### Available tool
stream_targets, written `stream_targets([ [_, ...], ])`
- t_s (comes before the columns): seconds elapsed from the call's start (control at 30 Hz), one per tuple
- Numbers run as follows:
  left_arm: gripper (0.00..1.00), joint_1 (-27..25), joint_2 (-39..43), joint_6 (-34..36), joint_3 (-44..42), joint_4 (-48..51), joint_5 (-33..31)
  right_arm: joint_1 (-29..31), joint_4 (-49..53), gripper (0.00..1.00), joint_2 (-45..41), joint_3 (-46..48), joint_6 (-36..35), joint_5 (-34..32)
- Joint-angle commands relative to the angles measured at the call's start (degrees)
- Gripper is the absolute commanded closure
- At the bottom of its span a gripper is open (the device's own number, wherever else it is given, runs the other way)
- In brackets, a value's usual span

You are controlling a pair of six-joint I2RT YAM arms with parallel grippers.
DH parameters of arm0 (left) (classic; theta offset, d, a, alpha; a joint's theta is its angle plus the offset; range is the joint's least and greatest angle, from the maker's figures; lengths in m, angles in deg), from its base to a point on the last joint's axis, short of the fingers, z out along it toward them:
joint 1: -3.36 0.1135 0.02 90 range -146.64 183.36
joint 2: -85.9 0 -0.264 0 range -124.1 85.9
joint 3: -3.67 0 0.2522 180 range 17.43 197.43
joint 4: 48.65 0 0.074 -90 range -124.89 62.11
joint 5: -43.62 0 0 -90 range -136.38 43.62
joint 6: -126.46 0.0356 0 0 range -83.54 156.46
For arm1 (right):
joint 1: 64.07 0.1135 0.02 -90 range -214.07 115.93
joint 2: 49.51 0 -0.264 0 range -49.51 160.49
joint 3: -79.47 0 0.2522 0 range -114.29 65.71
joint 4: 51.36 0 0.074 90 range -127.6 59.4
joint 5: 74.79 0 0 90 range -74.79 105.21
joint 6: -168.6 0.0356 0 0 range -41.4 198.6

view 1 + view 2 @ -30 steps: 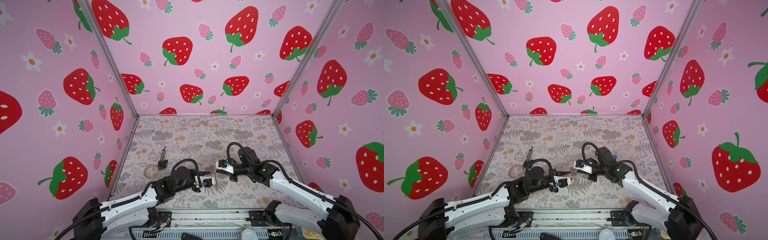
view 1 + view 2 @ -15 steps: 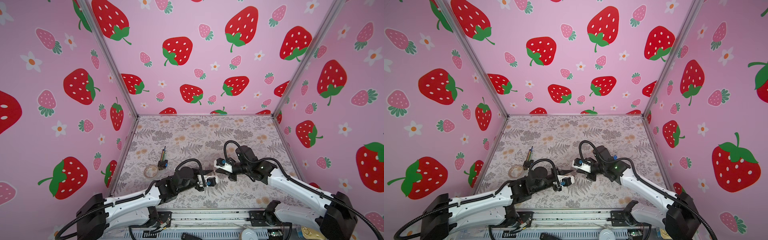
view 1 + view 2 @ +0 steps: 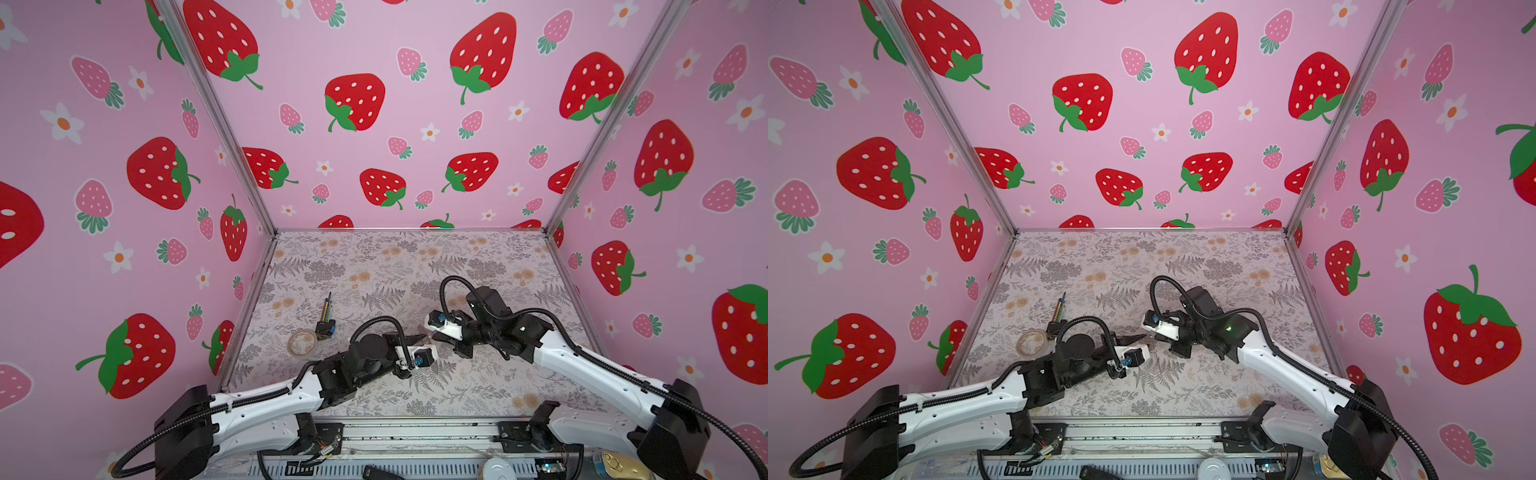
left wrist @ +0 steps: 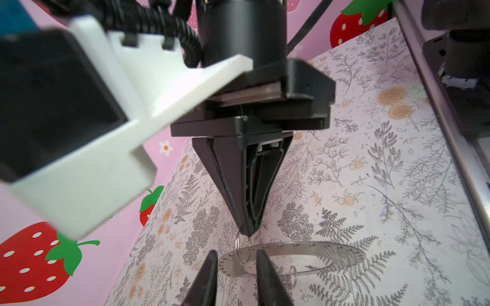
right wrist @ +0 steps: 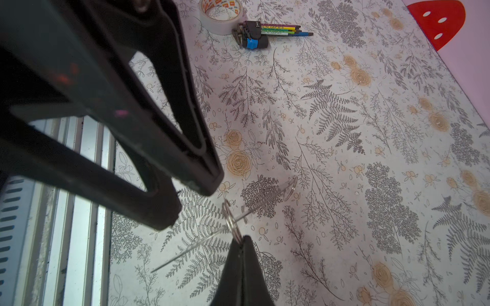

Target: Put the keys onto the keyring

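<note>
The keyring [image 4: 305,250] is a flat grey disc with tiny holes round its rim, seen edge-on as a thin line in the right wrist view [image 5: 201,242]. Of the keys I see only small silver loops. One loop [image 4: 241,251] [image 5: 230,216] crosses the disc's rim, and my right gripper [image 4: 246,232] [image 5: 240,240] is shut on it. A second loop [image 4: 293,275] [image 5: 290,188] hangs farther along the disc. My left gripper [image 4: 236,255] [image 5: 189,204] stands open, its tips either side of that rim without touching. In both top views the two grippers meet tip to tip [image 3: 430,336] [image 3: 1150,336].
A pale tape roll [image 3: 302,343] [image 5: 221,16] and a black hex-key set [image 3: 325,322] [image 5: 254,34] lie at the left of the floral mat. The metal front rail [image 5: 79,185] runs along the near edge of the mat. Pink strawberry walls close three sides.
The two grippers have stayed close together at the middle of the mat: the left rose a little, the right hardly moved. The left jaws have narrowed a little.
</note>
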Motion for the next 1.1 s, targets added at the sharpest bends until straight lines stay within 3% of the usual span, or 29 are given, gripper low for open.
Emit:
stream_targets([
  [0.0,0.72,-0.3,0.6,-1.3,-0.3,-2.9,-1.5,1.6,3.8,1.0,0.6,-2.9,0.4,-3.4],
  [0.23,0.72,-0.3,1.2,-3.4,-1.6,-3.9,-1.8,3.2,5.3,1.0,1.1,-5.5,1.9,-7.5],
  [1.07,0.73,-0.2,-3.5,-8.6,-1.4,-5.3,-6.3,4.1,5.4,1.0,2.0,-6.8,3.1,-6.7],
])
